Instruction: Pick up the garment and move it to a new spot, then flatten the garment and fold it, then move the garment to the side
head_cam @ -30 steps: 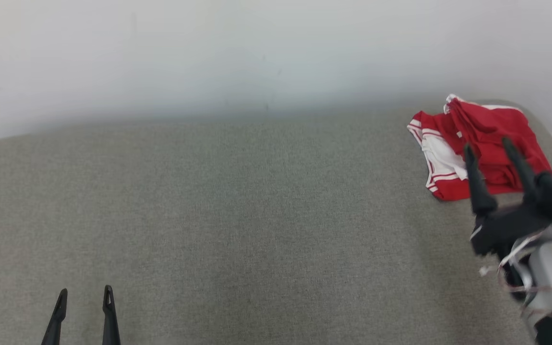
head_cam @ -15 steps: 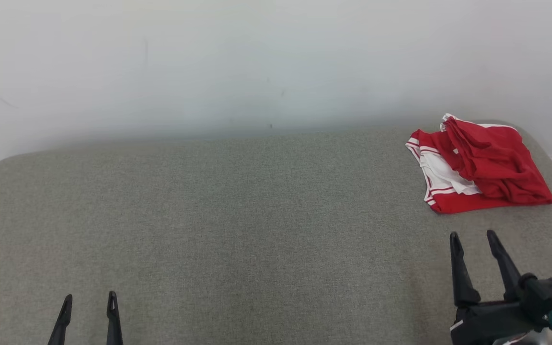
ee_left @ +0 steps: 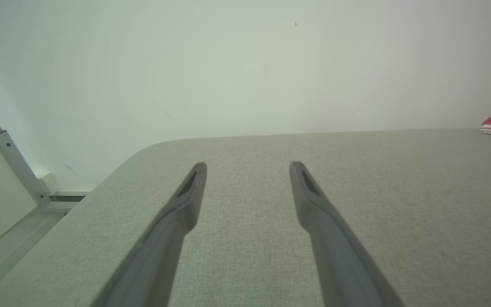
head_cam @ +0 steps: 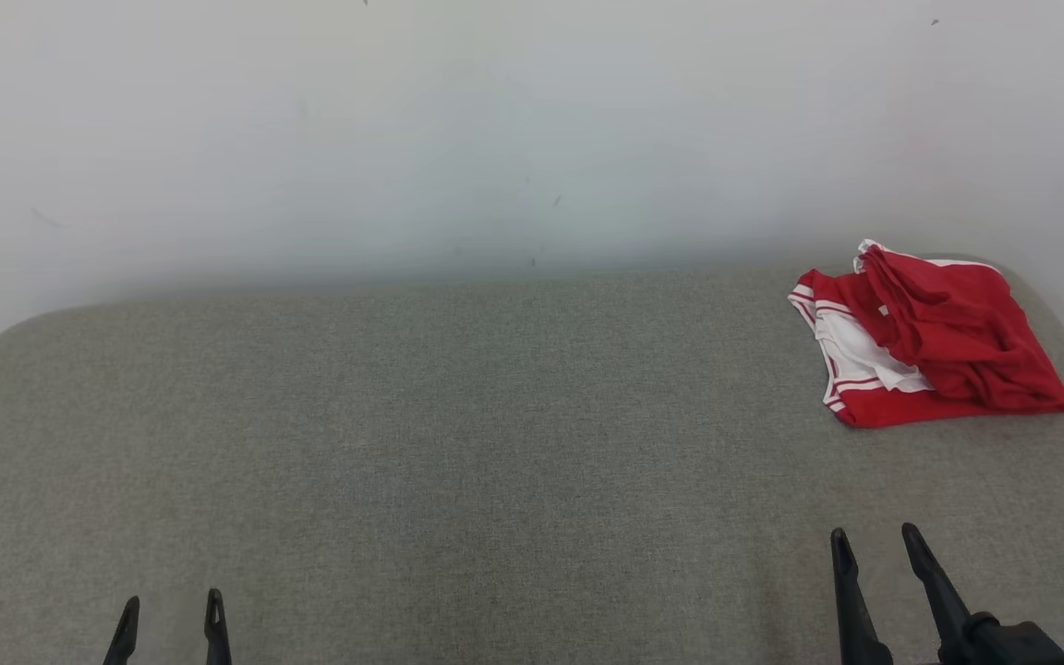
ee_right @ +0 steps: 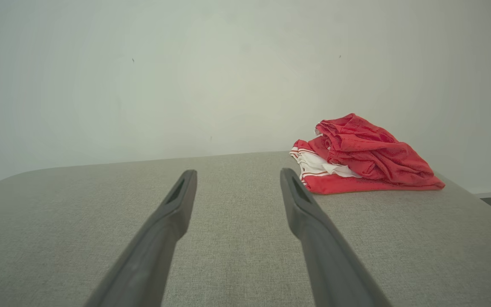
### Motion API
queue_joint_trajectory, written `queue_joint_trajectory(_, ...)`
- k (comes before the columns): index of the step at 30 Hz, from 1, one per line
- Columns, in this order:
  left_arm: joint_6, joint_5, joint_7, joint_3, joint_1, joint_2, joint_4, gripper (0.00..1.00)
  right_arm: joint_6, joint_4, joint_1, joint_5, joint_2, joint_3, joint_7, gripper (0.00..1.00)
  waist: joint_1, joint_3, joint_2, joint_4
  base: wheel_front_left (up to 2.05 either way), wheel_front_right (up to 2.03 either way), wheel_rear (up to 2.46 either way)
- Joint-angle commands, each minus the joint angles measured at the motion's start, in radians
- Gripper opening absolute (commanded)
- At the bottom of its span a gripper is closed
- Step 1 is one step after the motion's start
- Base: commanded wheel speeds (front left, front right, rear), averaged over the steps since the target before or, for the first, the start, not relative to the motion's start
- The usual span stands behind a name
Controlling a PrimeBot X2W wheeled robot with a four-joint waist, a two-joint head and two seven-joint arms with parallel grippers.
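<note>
Red garment [head_cam: 929, 342] with white panels and red-and-white striped trim, lying in a loosely folded, rumpled bundle. I see it at the far right corner of the grey fabric-covered surface [head_cam: 495, 443], close to that surface's rounded back edge and to the pale wall [head_cam: 495, 120] behind it. The upper red layer is bunched and creased; a white panel shows beneath it on the side toward the middle of the surface. Nothing touches the garment.

Right gripper [head_cam: 873, 532], at the lower right of my head view, sits nearer to me than the garment and well apart from it. Its two dark fingers are spread, with bare grey fabric between them. In my right wrist view the garment lies beyond the fingertips and off to their right, and nothing is held.

Left gripper [head_cam: 173, 598], at the lower left of my head view, is on the opposite side of the surface, far from the garment. Its fingers are likewise spread wide and hold nothing. In my left wrist view only a sliver of the garment shows at the right edge.

Beyond the surface's left corner, a pale metal rail [ee_left: 15, 166] slants down toward the floor by the wall.
</note>
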State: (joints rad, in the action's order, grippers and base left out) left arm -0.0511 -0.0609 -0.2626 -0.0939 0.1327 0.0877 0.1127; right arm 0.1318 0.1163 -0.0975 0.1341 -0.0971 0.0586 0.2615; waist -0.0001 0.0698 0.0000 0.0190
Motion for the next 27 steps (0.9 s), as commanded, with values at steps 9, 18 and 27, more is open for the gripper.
queue_joint_trajectory(9,0.023,0.006,-0.003,-0.015,-0.005,0.013,0.039,1.00,-0.003,0.000,-0.045,-0.018,0.013,-0.040,0.004,1.00,0.0001,0.011,0.0000,-0.020,0.00,0.00,0.00)
queue_joint_trajectory(18,0.015,-0.002,-0.003,-0.009,-0.004,0.015,0.040,1.00,-0.003,-0.001,-0.044,-0.023,0.016,-0.047,0.004,1.00,0.0001,0.013,0.0000,-0.026,0.00,0.00,0.00)
queue_joint_trajectory(27,0.020,0.000,-0.003,-0.004,-0.001,0.015,0.033,1.00,-0.003,-0.001,-0.044,-0.021,0.010,-0.042,0.004,1.00,0.0001,0.007,0.0000,-0.029,0.00,0.00,0.00)
